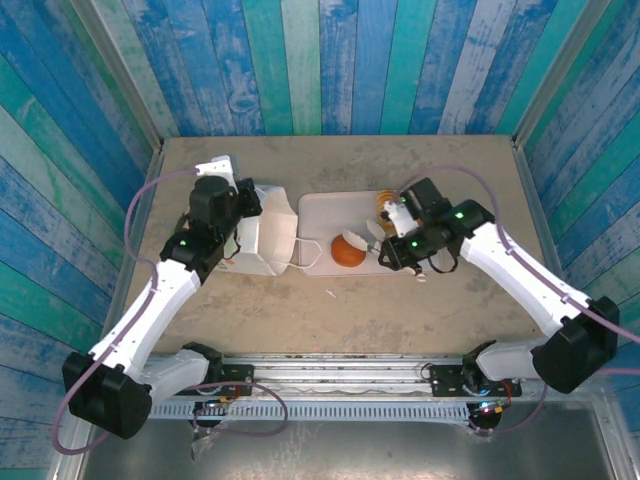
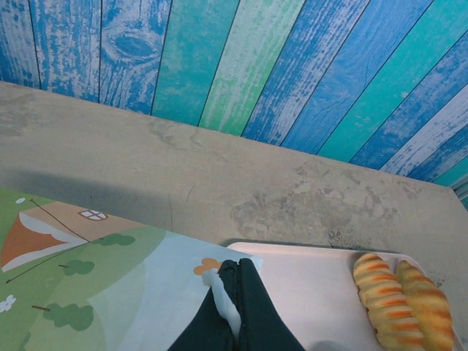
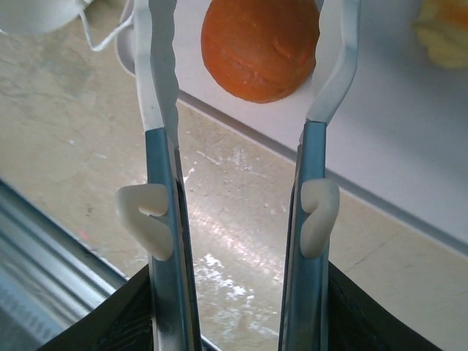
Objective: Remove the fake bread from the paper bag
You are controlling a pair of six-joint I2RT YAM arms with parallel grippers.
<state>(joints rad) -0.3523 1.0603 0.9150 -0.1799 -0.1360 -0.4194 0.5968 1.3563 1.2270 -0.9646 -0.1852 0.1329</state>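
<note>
- Paper bag (image 1: 268,238) lies on the left of the table (image 1: 400,320), just beside the pale pink tray (image 1: 320,212). The left gripper (image 2: 234,311) is pinched tight on the bag's edge.
- Round orange bun (image 1: 348,251) rests on the tray. The right gripper (image 3: 245,44) has its jaws parted either side of the bun and is not clamping it.
- Two ridged rolls (image 2: 398,303) lie at the tray's far right corner.
- Assessment: three pieces are out. The bag's interior is hidden, so the remainder cannot be counted, and extraction is judged incomplete.

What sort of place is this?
Probably a staged robot test cell: blue-green plank walls box in a tan tabletop, two arms mount on a metal rail, toy bread lies on a tray.
</note>
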